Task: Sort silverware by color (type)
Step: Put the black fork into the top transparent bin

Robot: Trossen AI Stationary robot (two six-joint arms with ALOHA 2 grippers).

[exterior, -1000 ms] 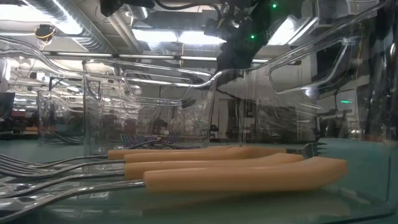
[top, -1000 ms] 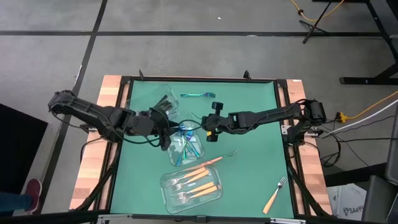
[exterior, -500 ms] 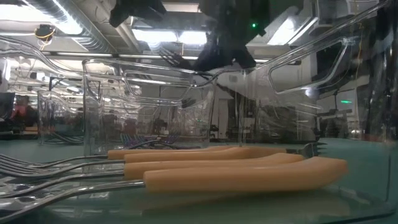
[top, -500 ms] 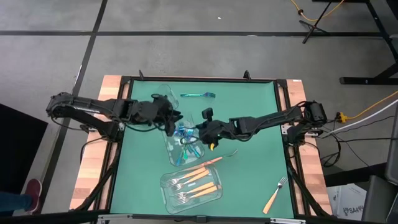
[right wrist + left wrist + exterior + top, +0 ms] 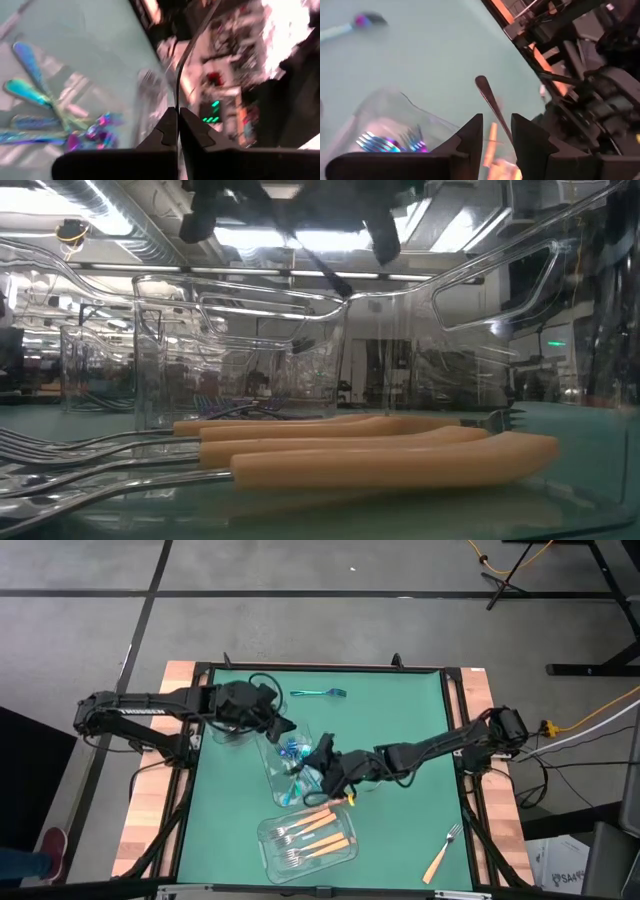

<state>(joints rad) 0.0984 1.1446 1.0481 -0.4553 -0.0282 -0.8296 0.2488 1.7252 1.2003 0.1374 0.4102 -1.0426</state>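
My left gripper (image 5: 283, 726) hovers over the far end of a clear container (image 5: 272, 778) that holds iridescent silverware (image 5: 297, 762), and it is part open and empty. My right gripper (image 5: 320, 764) hangs beside the same container on its right side, shut on a thin utensil (image 5: 187, 47) whose colour I cannot make out. Orange-handled forks (image 5: 310, 837) lie in a second clear container (image 5: 268, 846) near the front edge. One iridescent piece (image 5: 318, 692) lies loose near the far edge. My left gripper holds nothing between its two fingers. My right gripper pinches the thin utensil's lower end (image 5: 177, 102) between its closed fingertips (image 5: 169, 120). The rest rises curved ahead of the fingers, clear of the table.
A loose orange-handled fork (image 5: 443, 852) lies at the near right corner, and another (image 5: 338, 800) rests by the front container's far rim. The low view looks past orange handles (image 5: 380, 450) and clear container walls (image 5: 240, 350). Bare green mat (image 5: 410, 710) spreads at the right.
My left gripper has swung toward the far edge and rolled. My right gripper has moved toward the table's left and near edges, rolling as it went, and now hangs beside the iridescent container. In the low view the dark shape at the upper left reaches lower.
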